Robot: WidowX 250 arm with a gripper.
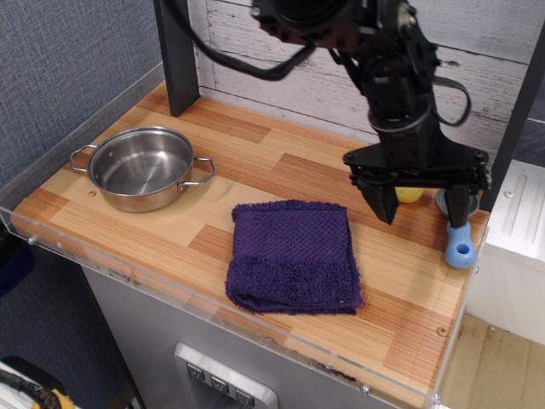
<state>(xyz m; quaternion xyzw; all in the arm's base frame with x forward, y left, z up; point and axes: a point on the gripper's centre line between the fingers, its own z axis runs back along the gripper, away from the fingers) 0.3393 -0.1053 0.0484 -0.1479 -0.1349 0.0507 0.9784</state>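
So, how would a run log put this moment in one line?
gripper: open, empty | nearest: yellow object, blue object | middle: purple towel | left: steel pot

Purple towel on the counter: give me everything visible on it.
The purple towel looks like terry cloth, folded into a rough square, layers bunched along the near edge. It lies flat on the wooden counter, right of centre, apart from the steel pot. The open tool hangs off its far right corner, seemingly not touching.
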